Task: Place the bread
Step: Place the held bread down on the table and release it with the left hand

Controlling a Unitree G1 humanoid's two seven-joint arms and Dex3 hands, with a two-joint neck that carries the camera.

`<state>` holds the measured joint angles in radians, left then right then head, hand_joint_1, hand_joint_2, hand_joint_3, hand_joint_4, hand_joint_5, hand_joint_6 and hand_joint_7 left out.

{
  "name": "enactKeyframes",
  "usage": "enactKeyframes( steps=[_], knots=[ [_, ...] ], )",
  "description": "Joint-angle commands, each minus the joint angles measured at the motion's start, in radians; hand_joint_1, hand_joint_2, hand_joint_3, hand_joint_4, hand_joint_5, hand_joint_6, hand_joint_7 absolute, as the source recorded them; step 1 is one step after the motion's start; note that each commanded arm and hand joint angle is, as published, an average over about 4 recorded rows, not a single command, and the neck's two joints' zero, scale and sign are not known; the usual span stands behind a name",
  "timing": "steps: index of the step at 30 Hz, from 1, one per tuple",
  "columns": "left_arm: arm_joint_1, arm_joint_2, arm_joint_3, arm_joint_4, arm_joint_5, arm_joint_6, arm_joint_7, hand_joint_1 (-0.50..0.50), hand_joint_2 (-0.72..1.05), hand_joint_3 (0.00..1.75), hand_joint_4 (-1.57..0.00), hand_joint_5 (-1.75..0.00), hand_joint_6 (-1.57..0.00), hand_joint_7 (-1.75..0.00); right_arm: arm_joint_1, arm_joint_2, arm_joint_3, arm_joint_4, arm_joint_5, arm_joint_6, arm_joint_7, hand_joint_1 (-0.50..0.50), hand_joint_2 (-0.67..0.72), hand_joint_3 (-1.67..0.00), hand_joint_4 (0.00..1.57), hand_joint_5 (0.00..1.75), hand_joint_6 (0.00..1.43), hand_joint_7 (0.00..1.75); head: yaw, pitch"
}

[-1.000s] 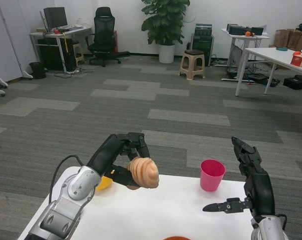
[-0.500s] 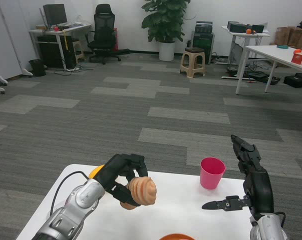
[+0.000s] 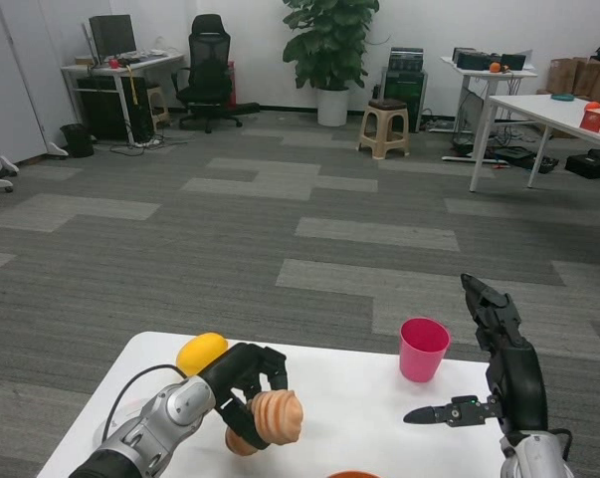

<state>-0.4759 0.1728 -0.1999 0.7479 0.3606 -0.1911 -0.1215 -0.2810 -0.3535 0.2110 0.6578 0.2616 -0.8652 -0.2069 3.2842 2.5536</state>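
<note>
The robot's left hand (image 3: pixel 242 383), black and many-fingered on a silver forearm, grasps a tan, ridged, spiral-shaped bread roll (image 3: pixel 268 422) from above, its fingers curled over the roll's upper end. The bread sits directly under and slightly forward of this hand, low over the white table (image 3: pixel 369 428), though whether it touches the surface cannot be told. Its long axis runs roughly side to side with a slight tilt, the rounded ridged end pointing toward the robot's right and the narrower end tucked beneath the fingers. Just behind the left hand, near the table's far left edge, lies a smooth yellow oval object (image 3: pixel 201 353), apart from the bread. At the very bottom edge, just right of the bread, a sliver of an orange curved rim (image 3: pixel 351 475) shows; this may be the dish meant to receive the bread, which would lie toward the robot and a little right of the left hand. The left hand is clearly the nearer one. Farther right stands a bright pink plastic cup (image 3: pixel 422 349), upright. Beyond it the right hand (image 3: pixel 499 383) waits, raised above the table's right side, holding nothing, fingers spread apart.
</note>
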Motion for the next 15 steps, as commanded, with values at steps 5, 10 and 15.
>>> enactKeyframes(
  steps=[5,10,15],
  knots=[
    [-0.015,0.005,0.046,0.034,-0.024,-0.003,-0.021,0.50,0.96,0.09,0.00,-1.75,-0.07,-0.89,-0.010,0.004,-0.004,0.014,0.007,-0.003,-0.005,-0.17,-0.03,-0.08,0.06,0.19,0.00,0.56,0.003,-0.004],
    [-0.012,0.004,0.058,0.041,-0.060,-0.004,-0.023,0.50,1.00,0.09,0.00,-1.44,0.00,-0.35,-0.010,0.004,-0.004,0.018,0.007,-0.003,-0.005,-0.17,-0.03,-0.08,0.06,0.19,0.00,0.56,0.003,-0.006],
    [-0.007,0.004,0.063,0.045,-0.083,-0.005,-0.027,0.50,1.05,0.09,0.00,-1.33,0.00,-0.05,-0.012,0.004,-0.005,0.020,0.007,-0.003,-0.004,-0.17,-0.03,-0.08,0.06,0.19,0.00,0.56,0.002,-0.008]
  ],
)
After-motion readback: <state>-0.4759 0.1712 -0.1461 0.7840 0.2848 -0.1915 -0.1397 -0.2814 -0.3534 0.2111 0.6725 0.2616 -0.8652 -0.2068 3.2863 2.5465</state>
